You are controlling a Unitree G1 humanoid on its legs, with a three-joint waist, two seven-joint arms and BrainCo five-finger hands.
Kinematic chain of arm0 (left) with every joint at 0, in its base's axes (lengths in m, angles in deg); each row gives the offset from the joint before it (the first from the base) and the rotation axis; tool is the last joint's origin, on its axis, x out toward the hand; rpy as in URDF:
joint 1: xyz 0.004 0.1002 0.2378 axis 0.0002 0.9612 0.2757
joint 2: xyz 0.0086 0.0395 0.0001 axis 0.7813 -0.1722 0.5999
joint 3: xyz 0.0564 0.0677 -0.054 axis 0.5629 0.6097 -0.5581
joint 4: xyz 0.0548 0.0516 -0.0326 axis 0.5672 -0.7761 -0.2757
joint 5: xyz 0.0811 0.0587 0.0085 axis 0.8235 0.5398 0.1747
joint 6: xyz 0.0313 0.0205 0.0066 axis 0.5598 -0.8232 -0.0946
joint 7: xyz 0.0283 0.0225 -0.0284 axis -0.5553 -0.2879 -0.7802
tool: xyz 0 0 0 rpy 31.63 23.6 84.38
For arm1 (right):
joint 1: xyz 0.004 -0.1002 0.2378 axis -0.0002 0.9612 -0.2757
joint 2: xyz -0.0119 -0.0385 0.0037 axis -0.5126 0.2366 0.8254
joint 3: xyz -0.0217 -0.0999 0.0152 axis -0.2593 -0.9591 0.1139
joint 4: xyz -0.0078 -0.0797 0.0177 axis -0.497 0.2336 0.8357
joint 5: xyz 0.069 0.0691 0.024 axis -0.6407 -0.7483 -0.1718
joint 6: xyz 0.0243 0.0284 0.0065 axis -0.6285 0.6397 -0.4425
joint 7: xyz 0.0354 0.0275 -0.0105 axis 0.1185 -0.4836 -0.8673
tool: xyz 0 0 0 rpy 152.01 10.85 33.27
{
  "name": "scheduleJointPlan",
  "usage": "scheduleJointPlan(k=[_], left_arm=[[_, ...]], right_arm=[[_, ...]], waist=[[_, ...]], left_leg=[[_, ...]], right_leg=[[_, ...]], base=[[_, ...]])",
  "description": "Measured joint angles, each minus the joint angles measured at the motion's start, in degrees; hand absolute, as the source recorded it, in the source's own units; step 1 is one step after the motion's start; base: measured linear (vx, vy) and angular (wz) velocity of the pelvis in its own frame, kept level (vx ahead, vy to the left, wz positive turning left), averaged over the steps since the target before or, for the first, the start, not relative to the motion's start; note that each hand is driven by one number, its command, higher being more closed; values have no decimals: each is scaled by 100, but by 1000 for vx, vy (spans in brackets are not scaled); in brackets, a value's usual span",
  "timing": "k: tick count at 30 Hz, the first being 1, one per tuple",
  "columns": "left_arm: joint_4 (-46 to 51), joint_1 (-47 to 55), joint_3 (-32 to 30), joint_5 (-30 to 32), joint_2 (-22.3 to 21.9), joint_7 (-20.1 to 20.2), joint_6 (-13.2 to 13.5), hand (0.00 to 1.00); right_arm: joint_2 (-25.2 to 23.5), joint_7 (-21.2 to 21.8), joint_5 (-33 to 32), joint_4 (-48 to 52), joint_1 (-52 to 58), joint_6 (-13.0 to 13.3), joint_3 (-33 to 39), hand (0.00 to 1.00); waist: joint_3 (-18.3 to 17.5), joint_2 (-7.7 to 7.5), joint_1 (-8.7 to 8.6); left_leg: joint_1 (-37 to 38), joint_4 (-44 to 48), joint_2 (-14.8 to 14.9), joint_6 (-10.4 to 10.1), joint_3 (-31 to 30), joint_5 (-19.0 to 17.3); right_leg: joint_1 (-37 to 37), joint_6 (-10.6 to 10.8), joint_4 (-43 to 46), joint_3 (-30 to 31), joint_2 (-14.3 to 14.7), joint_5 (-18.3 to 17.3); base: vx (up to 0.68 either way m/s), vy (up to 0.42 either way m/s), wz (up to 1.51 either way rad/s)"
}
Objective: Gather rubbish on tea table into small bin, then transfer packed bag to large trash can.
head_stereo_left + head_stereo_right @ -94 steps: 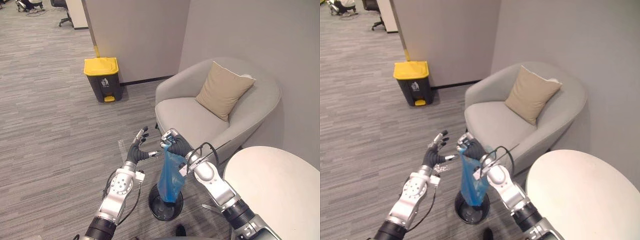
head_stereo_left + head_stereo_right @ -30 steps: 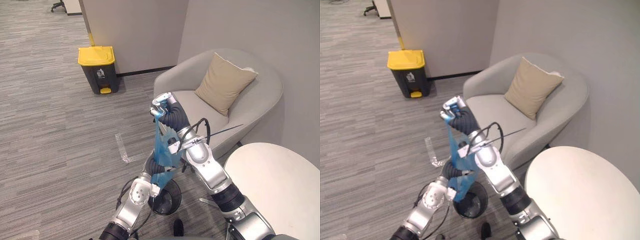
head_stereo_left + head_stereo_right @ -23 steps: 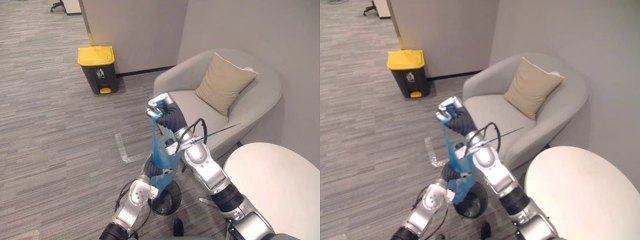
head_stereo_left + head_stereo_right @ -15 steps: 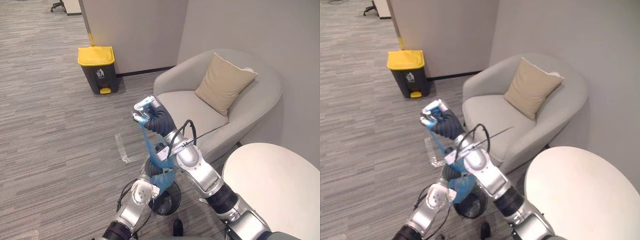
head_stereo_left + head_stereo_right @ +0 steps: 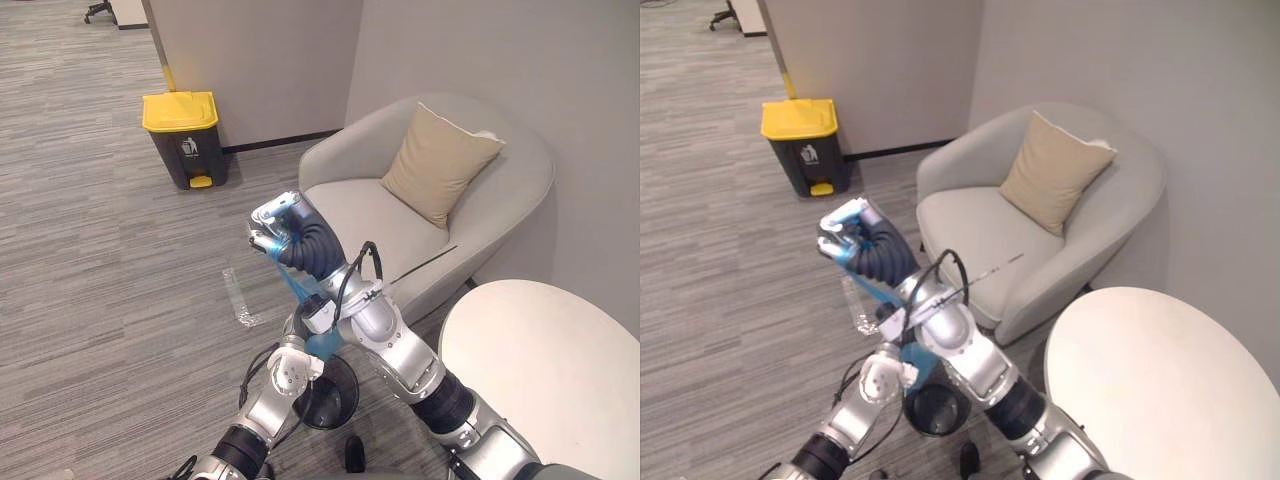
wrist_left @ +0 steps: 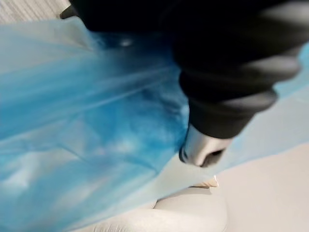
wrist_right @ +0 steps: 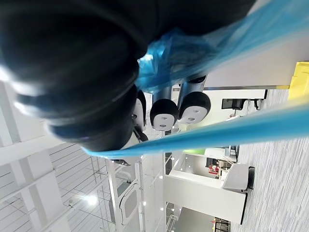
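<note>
Your right hand (image 5: 274,226) holds the bag (image 5: 318,346).
Its fingers grip the bag's top above the bin (image 5: 346,396); your left hand (image 6: 231,87) is against the bag, finger state unclear.

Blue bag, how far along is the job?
Done: the bag hangs above the bin. In hand: the right hand grips its top, and the left hand is against its lower part. Left: carrying it to the yellow-lidded trash can.

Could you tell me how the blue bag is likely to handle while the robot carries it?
Probably floppy: the blue bag stretches thin and limp below the right hand, whose fingers bunch its top. Likely light, as it hangs from that hand above the small bin. It may swing.
</note>
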Motion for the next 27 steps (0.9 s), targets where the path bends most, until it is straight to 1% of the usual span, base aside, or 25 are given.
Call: scheduleJointPlan(k=[2, 4, 5, 6, 11, 15, 17, 19, 20, 22, 23, 24, 27], left_arm=[[48, 7, -36, -128, -1, 1, -1, 100], [111, 52, -131, -156, -11, 2, -1, 100], [154, 88, -182, -214, -21, 3, -1, 100], [189, 111, -226, -241, -24, 3, -1, 100], [449, 224, -492, -436, -114, 15, 1, 100], [624, 463, -803, -650, -184, 23, 15, 100], [704, 552, -933, -718, -182, 26, 19, 100], [760, 627, -1136, -792, -178, 52, 26, 100], [777, 654, -1178, -798, -175, 54, 26, 100], [791, 787, -1329, -802, -172, 122, 29, 100], [791, 833, -1359, -803, -172, 141, 29, 100], [791, 923, -1383, -804, -160, 156, 30, 100], [790, 1061, -1463, -806, -168, 171, 30, 100]], right_arm=[[0, 39, 6, 65, 173, 108, 26, 100], [0, 78, 36, 227, 383, 126, 73, 100], [-1, 96, 43, 235, 447, 166, 108, 0], [0, 99, 43, 235, 500, 177, 158, 0], [12, 92, 543, 241, 925, 269, 504, 0], [114, 69, 1109, 243, 1346, 295, 809, 0], [306, 21, 1373, 265, 1487, 307, 924, 0], [719, -81, 2006, 445, 1695, 318, 1099, 0], [805, -89, 2095, 473, 1741, 337, 1133, 0], [1094, -141, 2519, 474, 1909, 367, 1305, 0], [1194, -154, 2582, 473, 1970, 368, 1354, 0], [1405, -214, 2865, 440, 2068, 367, 1429, 0], [1724, -313, 3273, 378, 2265, 369, 1537, 0]], waist=[[0, 0, -4], [-2, 1, -1], [-2, 1, -3], [-2, 1, -2], [-61, 10, -3], [-124, 47, -3], [-146, 58, -8], [-162, 68, 6], [-165, 73, 8], [-187, 106, 10], [-194, 118, 10], [-209, 150, 13], [-245, 221, 15]], left_leg=[[1, -1, 1, 0, -1, 0], [25, -40, -28, 4, 16, 0], [57, -76, -28, 3, 34, 3], [90, -109, -28, 2, 56, 6], [158, -254, -46, 18, 60, 65], [219, -297, -46, 25, 50, 73], [240, -298, -45, 28, 16, 71], [214, -299, -44, 29, -28, 70], [210, -299, -47, 30, -41, 70], [207, -301, -53, 30, -59, 70], [205, -301, -54, 30, -62, 70], [202, -302, -55, 30, -66, 70], [198, -299, -45, 28, -75, 71]], right_leg=[[2, 0, 0, -1, -1, 0], [2, 2, 3, -9, 1, -1], [4, 2, 9, -4, 9, -1], [12, 4, 16, -1, 14, -2], [13, 20, 22, -23, 11, -13], [63, 31, 22, -68, 9, -19], [103, 40, 22, -104, 5, -25], [100, 56, 22, -113, -21, -36], [100, 63, 22, -118, -27, -42], [102, 71, 24, -131, -34, -47], [102, 71, 24, -133, -35, -48], [102, 75, 24, -136, -36, -50], [102, 92, 24, -131, -36, -64]], base=[[0, 0, 0], [-2, 4, -3], [-7, 6, -9], [-7, 0, -9], [-1, 0, -1], [2, -1, 2], [-1, -5, 9], [-16, -8, 9], [-22, -8, 9], [-20, -10, 4], [0, 0, 0], [0, 0, 0], [0, 0, 0]])
